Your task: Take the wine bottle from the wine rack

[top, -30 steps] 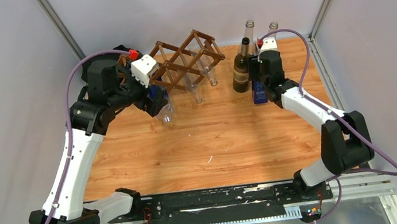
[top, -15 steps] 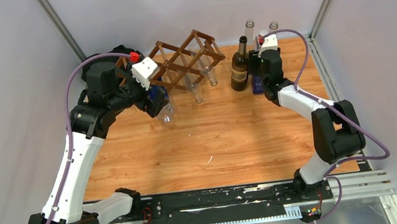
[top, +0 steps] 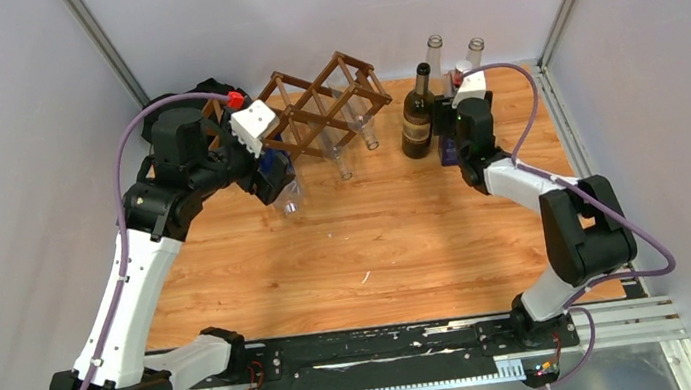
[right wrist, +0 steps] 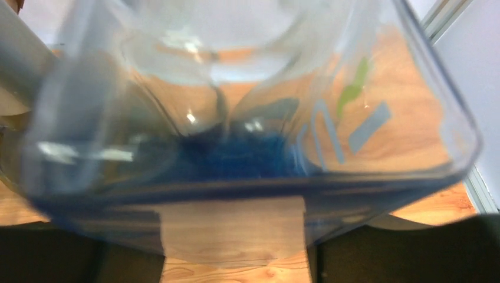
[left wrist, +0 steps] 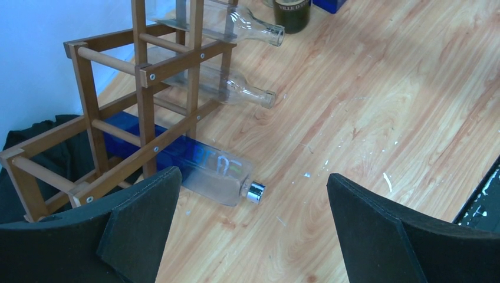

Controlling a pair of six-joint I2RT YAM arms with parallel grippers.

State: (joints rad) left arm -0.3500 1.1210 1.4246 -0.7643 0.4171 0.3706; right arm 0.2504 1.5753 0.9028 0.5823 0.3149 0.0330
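The dark brown lattice wine rack (top: 324,102) stands at the back left and also shows in the left wrist view (left wrist: 147,76). A blue-and-clear bottle with a silver cap (left wrist: 206,168) lies in its lowest cell, and two clear bottles (left wrist: 236,88) lie in the cells above. My left gripper (top: 282,185) is open and empty, its jaws wide apart high above the capped bottle (left wrist: 253,230). My right gripper (top: 450,141) is opening around an upright blue square bottle (right wrist: 247,141), right of the rack. A dark wine bottle (top: 417,115) stands on the table beside it.
Two clear bottles (top: 433,50) (top: 475,49) stand at the back right, behind the right gripper. A black cloth (left wrist: 35,147) lies behind the rack's left end. Grey walls enclose the wooden table (top: 368,242) on three sides.
My right arm has moved the blue bottle a little toward the back, close beside the dark wine bottle. The left arm has hardly moved.
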